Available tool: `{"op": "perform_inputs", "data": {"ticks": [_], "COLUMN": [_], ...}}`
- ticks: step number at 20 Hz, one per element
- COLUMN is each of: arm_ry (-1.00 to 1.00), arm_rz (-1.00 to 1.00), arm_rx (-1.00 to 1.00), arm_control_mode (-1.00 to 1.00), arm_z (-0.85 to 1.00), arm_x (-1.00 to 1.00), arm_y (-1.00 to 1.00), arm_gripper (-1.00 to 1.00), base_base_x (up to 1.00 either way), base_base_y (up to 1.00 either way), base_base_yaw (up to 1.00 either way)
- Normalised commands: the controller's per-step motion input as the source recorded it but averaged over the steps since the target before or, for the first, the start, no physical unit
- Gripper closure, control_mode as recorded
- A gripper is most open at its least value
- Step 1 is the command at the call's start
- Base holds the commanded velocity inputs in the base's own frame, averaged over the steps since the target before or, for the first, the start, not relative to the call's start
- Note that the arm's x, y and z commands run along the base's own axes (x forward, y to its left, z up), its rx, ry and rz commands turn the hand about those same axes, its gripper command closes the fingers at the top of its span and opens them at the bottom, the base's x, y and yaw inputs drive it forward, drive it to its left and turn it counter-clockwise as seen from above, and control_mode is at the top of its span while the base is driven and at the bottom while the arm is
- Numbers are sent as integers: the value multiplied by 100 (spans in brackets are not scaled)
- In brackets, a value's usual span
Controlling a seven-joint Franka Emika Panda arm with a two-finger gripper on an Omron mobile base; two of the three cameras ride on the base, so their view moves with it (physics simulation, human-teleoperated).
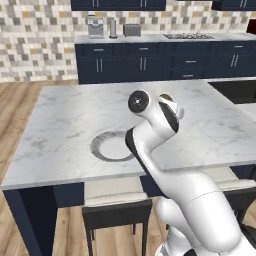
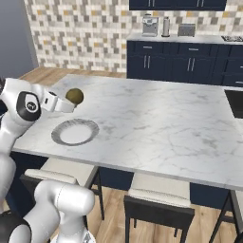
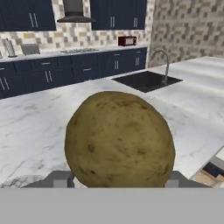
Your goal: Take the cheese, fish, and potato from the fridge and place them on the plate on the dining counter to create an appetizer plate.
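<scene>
Right base view – one potato [image 2: 74, 96], one plate [image 2: 75, 132]

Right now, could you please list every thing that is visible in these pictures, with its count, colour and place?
potato: one, olive-brown, held in the gripper above the dining counter, beside the plate
plate: one, grey-white with darker rim, nothing on it, on the near part of the dining counter
dining counter: one, white marble on navy base, centre
chairs: dark frames, pale seats, tucked under the counter's near edge
wall cabinets: navy, marble-topped, along the tiled wall
sink: one, dark, set in the counter, with a curved tap
gripper: one, white with dark fingertips, shut on the potato
</scene>
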Motion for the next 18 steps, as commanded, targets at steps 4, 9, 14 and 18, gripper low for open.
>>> {"op": "perform_inputs", "data": {"ticks": [4,9,14,18], "arm_ry": [19,25,27,25], "arm_rz": [1,3,7,6], "arm_rx": [19,20,8,1], "arm_control_mode": [-100,-100,-100,-100], "arm_z": [0,-14,-56,-55], "arm_x": [0,0,6,19], "arm_y": [0,4,28,40], "arm_gripper": [100,100,100,100], "base_base_x": [0,0,0,0], "base_base_y": [0,0,0,0], "base_base_yaw": [0,0,0,0]}}
